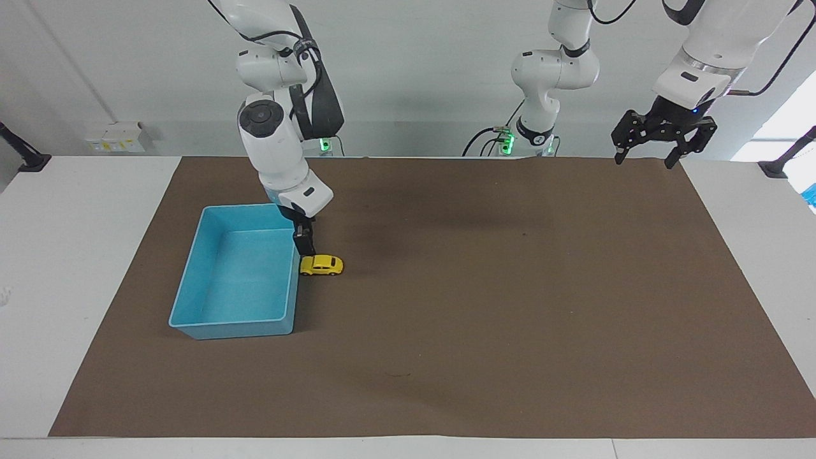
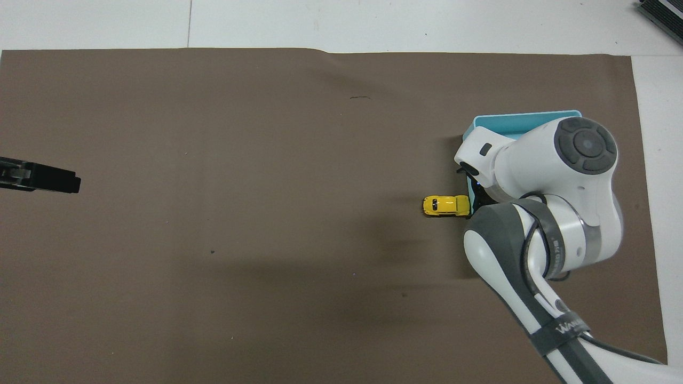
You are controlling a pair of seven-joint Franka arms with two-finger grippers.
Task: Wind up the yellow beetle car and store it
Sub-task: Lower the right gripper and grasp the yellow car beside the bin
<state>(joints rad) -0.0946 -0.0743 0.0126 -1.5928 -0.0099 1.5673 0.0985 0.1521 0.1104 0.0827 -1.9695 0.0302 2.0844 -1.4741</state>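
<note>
Above the yellow beetle car [image 1: 322,265], at the end of it that touches the bin, the right gripper [image 1: 305,245] hangs with its tips well clear of the roof. Its jaws are wide open, and it has hold of nothing that can be seen. The car sits on its wheels on the brown mat [image 1: 510,306], one end against the outer wall of the blue bin [image 1: 191,280], toward the right arm's end of the table. The bin has nothing in it.

The step in hand looks like the pickup, with winding and storing not yet done. To do it well, the gripper should probably centre over the car's body, not its bin-side end, and close across the narrow sides so the small rounded shell does not squirt out. The bin wall beside the car leaves little room for a finger there, so a descent clear of the rim seems wise.

The left gripper [image 1: 663,137] waits high over the mat's corner at the left arm's end, jaws spread wide and empty. The mat covers most of a white table [image 1: 76,255]; a pale wall [image 1: 414,76] with a socket box [image 1: 115,137] stands at the robots' end.
</note>
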